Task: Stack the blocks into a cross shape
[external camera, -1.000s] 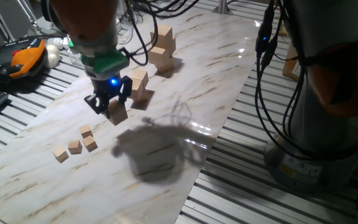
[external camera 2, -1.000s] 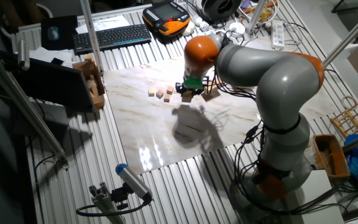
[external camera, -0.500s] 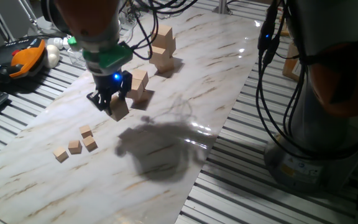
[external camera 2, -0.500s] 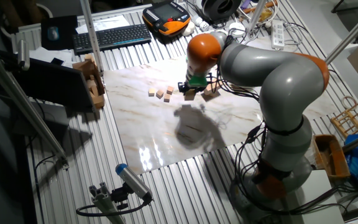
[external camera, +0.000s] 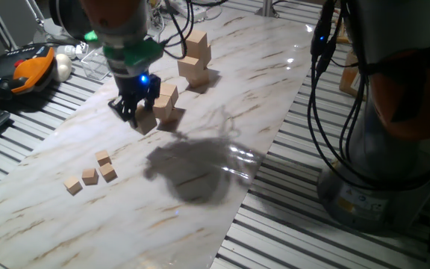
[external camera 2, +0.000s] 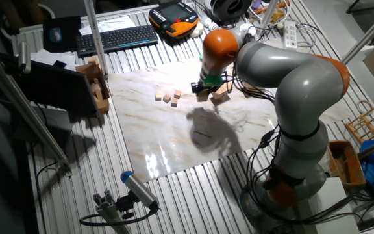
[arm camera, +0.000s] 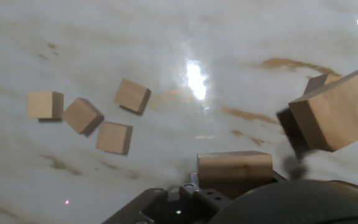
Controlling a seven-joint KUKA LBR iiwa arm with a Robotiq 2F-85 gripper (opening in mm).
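Four tiny cubes (external camera: 89, 173) near (loosely grouped), hand (external camera: 136, 113) gripping block (external camera: 145, 119), stacked blocks (external camera: 194, 58) beyond.

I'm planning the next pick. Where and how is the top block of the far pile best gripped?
With the gripper, now shut on another block, freed: take the top block by two opposite side faces, coming straight down. It sits uppermost, so its top and sides look exposed, while its underside rests on the pile. Align the grip with flat faces, not corners.
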